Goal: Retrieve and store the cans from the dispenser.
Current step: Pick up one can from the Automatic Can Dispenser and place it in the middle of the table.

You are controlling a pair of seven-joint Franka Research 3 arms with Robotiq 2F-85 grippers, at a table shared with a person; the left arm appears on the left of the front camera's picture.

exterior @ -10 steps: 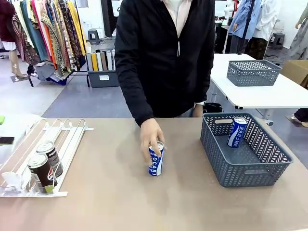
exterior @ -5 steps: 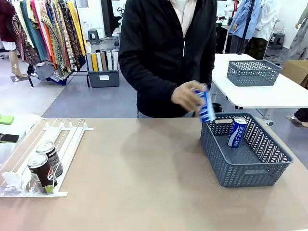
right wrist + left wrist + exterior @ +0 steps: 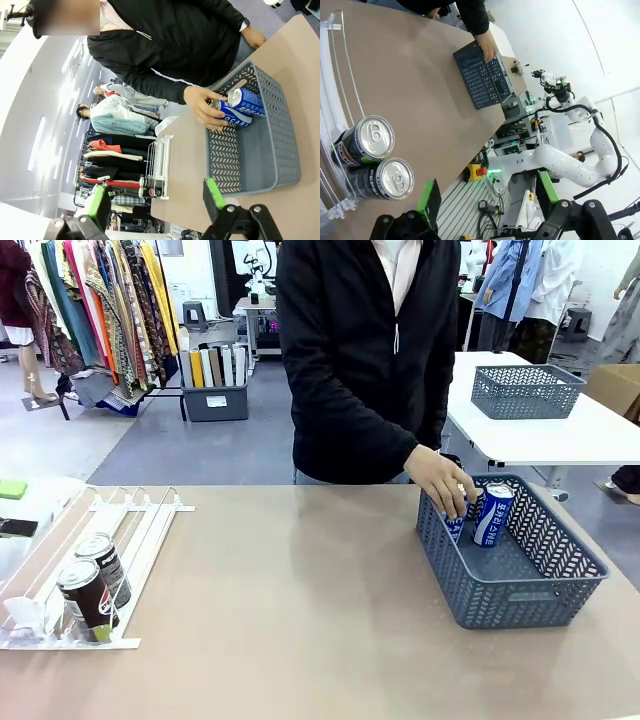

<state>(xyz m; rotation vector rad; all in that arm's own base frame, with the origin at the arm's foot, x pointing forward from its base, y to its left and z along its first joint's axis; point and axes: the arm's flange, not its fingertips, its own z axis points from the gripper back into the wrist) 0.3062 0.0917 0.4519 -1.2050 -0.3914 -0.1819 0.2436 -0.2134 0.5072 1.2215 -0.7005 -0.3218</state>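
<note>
The dispenser (image 3: 120, 530), a sloped white wire rack, lies at the table's left with two dark cans (image 3: 88, 597) (image 3: 107, 566) against its clear stops. My left gripper (image 3: 487, 200) hangs open above that low end, with both dark cans (image 3: 367, 140) below and right of its fingers. A person's hand (image 3: 440, 483) lowers a blue can (image 3: 456, 527) into the grey basket (image 3: 520, 585), beside another blue can (image 3: 493, 514). My right gripper (image 3: 157, 200) is open and holds nothing, well back from the basket (image 3: 250, 160) and the two blue cans (image 3: 235, 107).
A second grey basket (image 3: 525, 390) sits on a white table behind the person. Clothes racks (image 3: 95, 310) stand at the far left. The brown table top (image 3: 290, 620) runs bare between the dispenser and the basket. My right arm (image 3: 570, 165) shows far off in the left wrist view.
The person picked the blue can up from the middle of the table, carried it right and is now setting it into the grey basket. Neither gripper changed.
</note>
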